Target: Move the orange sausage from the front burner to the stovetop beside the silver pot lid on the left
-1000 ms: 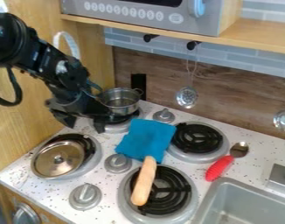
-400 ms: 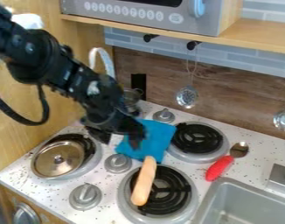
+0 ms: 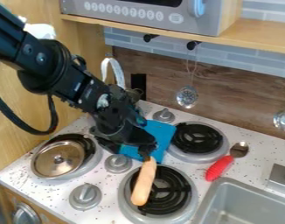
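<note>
Speckled white table is supporting the work, with a blue cloth lying between the control knob and the rear right burner. The orange sausage is meeting the cloth's near edge and lying across the front burner; whether the two are joined is not clear. The end effector is hanging over this edge, its fingers standing apart, one beside the sausage's upper end. For a sound grasp, the fingers should be straddling the chosen part squarely; at present the sausage is appearing off-centre. Closing slowly is reducing the risk of rolling the sausage or bunching the cloth. Clearance is mattering outward too: the knob is sitting close by, the metal lid is resting to one side, and the red-handled spoon is lying opposite, near the sink.
</note>
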Controlling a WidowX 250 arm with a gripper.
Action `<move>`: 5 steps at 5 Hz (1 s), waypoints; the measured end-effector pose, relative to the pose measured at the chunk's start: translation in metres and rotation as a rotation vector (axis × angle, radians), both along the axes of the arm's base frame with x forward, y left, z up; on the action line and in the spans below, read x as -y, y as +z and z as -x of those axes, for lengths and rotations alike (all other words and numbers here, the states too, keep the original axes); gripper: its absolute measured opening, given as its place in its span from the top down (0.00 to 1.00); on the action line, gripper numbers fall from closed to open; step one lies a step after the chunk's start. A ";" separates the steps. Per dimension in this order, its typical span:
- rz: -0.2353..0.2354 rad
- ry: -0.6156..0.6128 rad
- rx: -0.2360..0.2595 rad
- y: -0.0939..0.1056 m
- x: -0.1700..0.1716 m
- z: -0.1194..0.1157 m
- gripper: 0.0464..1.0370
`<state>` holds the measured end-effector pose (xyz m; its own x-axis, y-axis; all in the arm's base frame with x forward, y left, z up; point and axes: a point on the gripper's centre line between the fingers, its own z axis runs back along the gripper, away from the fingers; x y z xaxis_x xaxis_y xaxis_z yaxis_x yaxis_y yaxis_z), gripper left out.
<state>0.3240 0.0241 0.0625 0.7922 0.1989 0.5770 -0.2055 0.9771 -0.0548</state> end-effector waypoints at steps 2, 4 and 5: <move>0.003 -0.018 -0.042 -0.025 0.007 0.003 0.04; 0.006 -0.019 -0.054 -0.033 0.014 0.004 0.04; 0.005 -0.008 -0.059 -0.036 0.015 0.005 0.04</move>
